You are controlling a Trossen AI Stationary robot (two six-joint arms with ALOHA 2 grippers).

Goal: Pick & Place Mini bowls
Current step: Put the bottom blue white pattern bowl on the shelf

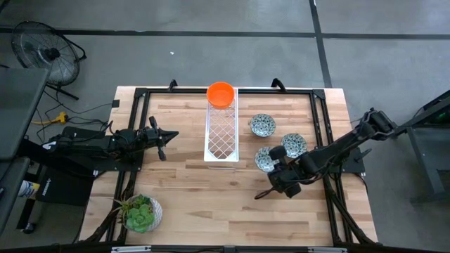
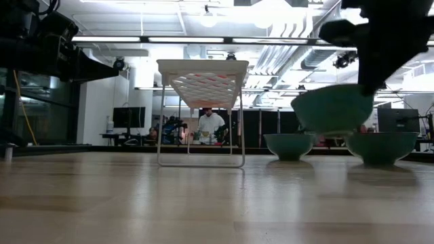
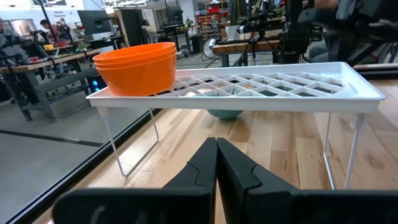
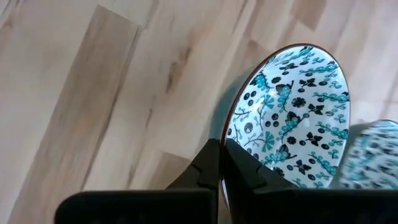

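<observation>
A: Bowls first, from above: where are they sitting?

B: Three patterned bowls (image 1: 262, 126) are clustering right of the white wire rack (image 1: 221, 133), and the orange bowls (image 1: 221, 94) are sitting stacked on the rack's far end. The right gripper (image 1: 271, 171) is pinching the rim of the nearest patterned bowl (image 1: 265, 159). The left gripper (image 1: 171, 135) is waiting left of the rack, fingers pressed together. A potted plant (image 1: 140, 213) is standing at the near left corner.

A: And at table height?

B: One bowl (image 2: 333, 108) is hanging clear of the table (image 2: 203, 203), above two others (image 2: 289, 146) resting on the wood beside the rack (image 2: 202, 85).

A: The left wrist camera?

B: It is facing the rack (image 3: 249, 93) with the orange stack (image 3: 137, 67) on top; its fingers (image 3: 202, 171) are closed on nothing.

A: The right wrist camera?

B: Its fingers (image 4: 208, 165) are gripping the rim of a tilted patterned bowl (image 4: 289, 112).
</observation>
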